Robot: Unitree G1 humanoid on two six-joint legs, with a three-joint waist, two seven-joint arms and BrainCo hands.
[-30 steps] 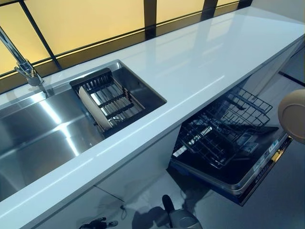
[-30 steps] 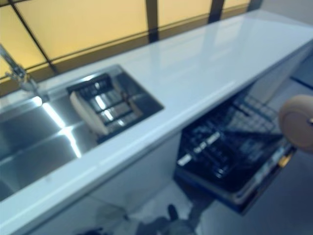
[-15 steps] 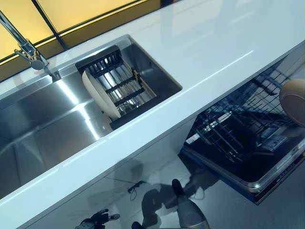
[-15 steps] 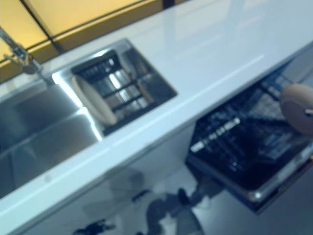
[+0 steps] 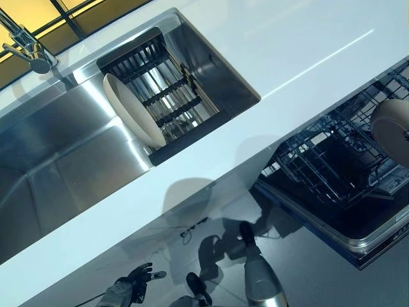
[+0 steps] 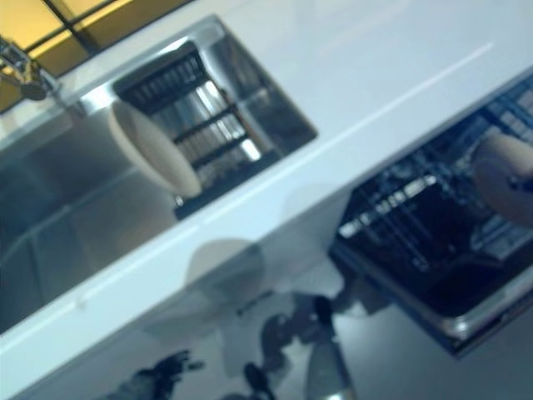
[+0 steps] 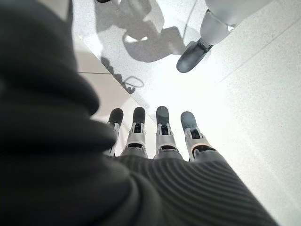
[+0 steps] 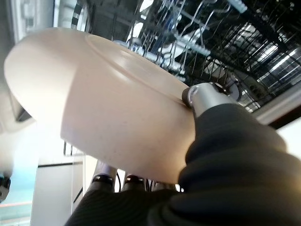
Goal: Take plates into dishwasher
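So the white surface (image 5: 300, 45) runs diagonally across the head views, glossy, with a steel sink (image 5: 57, 160) sunk into it on the left. A tap (image 5: 29, 48) stands at the sink's far edge, in front of a yellow-lit window (image 5: 25, 13) with dark bars. A dark rack (image 5: 163, 105) sits at the right end of the sink, and one cream plate (image 5: 131, 109) stands on edge at its left side, leaning on it. Below the surface on the right, the dishwasher (image 5: 358, 236) is open with its wire basket (image 5: 332, 160) pulled out over the pale floor (image 5: 307, 281).

The second plate (image 8: 103, 108) is in the right hand (image 8: 207, 101), held over the basket at the right edge of the head views. The thumb presses on the plate's face and the fingers (image 8: 101, 181) sit under its rim, so it's pinched between them. The left hand (image 5: 131, 288) hangs low by the floor, fingers (image 7: 162, 127) straight and side by side, holding nothing.

Compared with a second ago, the whole view has swung down and tilted, so that's the camera moving: less window, more floor. The held plate sits lower and closer to the basket. The sink plate hasn't budged from the rack.
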